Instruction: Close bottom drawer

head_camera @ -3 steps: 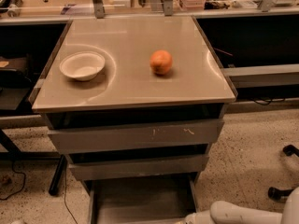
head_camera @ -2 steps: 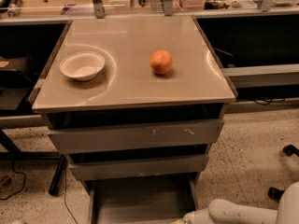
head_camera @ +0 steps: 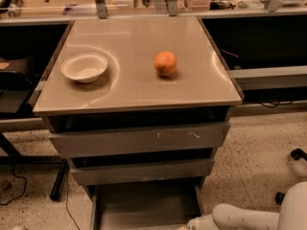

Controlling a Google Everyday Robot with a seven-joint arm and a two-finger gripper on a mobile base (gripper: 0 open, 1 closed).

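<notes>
The bottom drawer (head_camera: 144, 205) is the lowest of three grey drawers and stands pulled out, so its shallow grey tray shows from above. Its front edge is cut off by the bottom of the view. My white arm (head_camera: 240, 217) reaches in from the lower right. My gripper (head_camera: 189, 225) is at the bottom edge of the view, by the drawer's right front corner, and is mostly cut off.
The top drawer (head_camera: 139, 138) with pale scratch marks and the middle drawer (head_camera: 141, 170) stand slightly out. A white bowl (head_camera: 84, 67) and an orange (head_camera: 165, 63) sit on the cabinet top (head_camera: 134, 87). Speckled floor lies on both sides, with a black leg (head_camera: 58, 183) at the left.
</notes>
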